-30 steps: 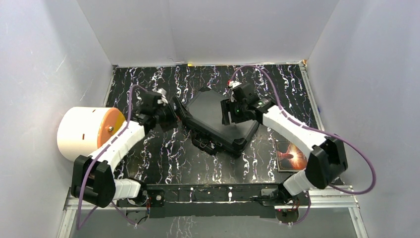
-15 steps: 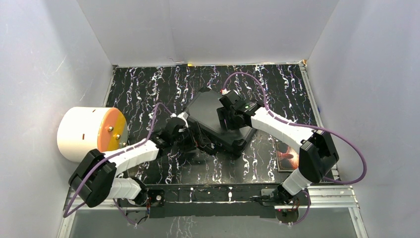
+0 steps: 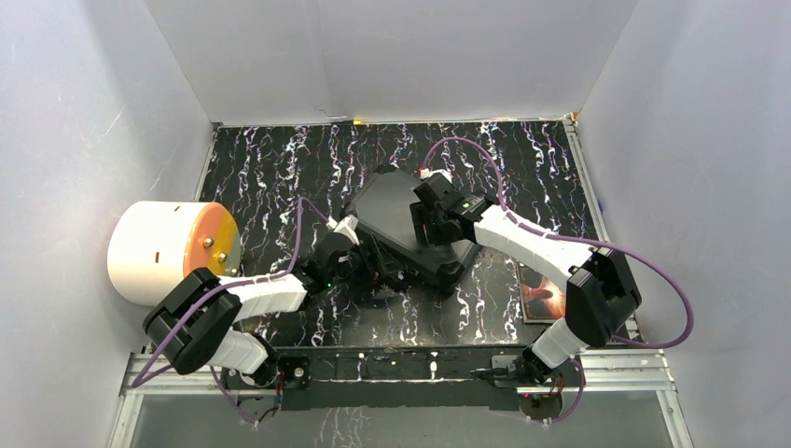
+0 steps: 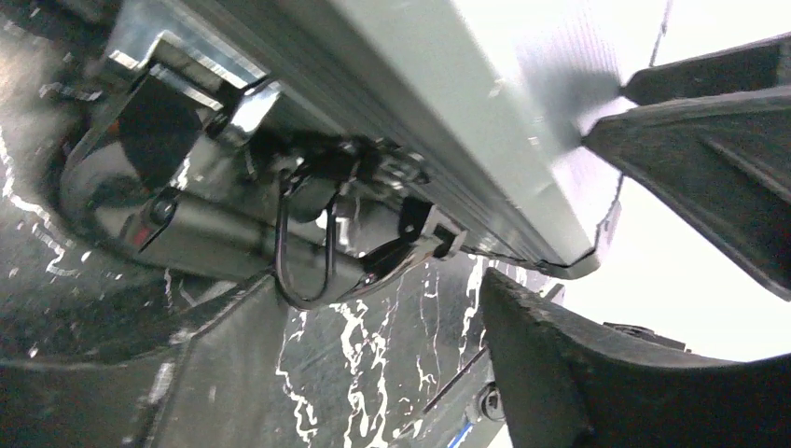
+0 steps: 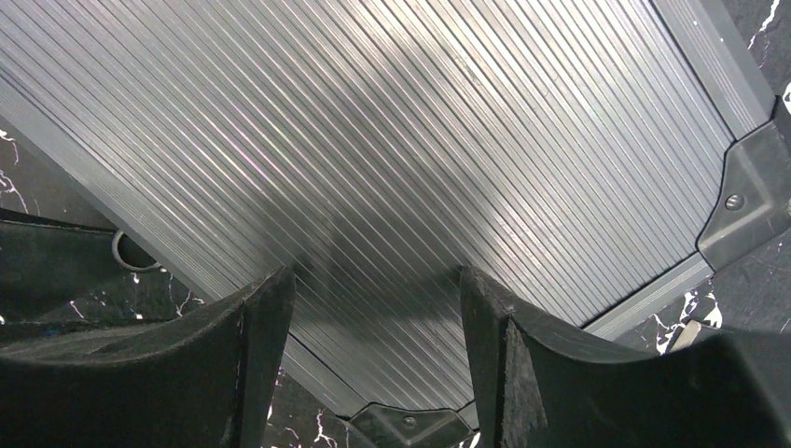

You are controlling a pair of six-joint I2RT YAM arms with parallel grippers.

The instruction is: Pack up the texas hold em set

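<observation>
The black case (image 3: 390, 207) lies at an angle mid-table with its lid down on the base. Chips, card decks and the yellow disc are out of view. My right gripper (image 3: 423, 224) is open, with its fingertips on the ribbed lid (image 5: 420, 140) near a corner bracket (image 5: 746, 196); it shows in the right wrist view (image 5: 373, 317). My left gripper (image 3: 371, 263) is open and low at the case's near-left side. In the left wrist view (image 4: 382, 373) it holds nothing, just below the case's handle (image 4: 215, 245) and a shiny latch (image 4: 410, 250).
A big white cylinder with an orange end (image 3: 160, 247) lies at the left wall. A dark book (image 3: 546, 291) lies at the right, near the right arm's base. White walls close in three sides. A metal rail (image 3: 401, 364) runs along the near edge.
The lid has come down from its tilted position. My right gripper moved left and down onto the lid. My left arm swung from the case's left side round to its near side, low by the handle.
</observation>
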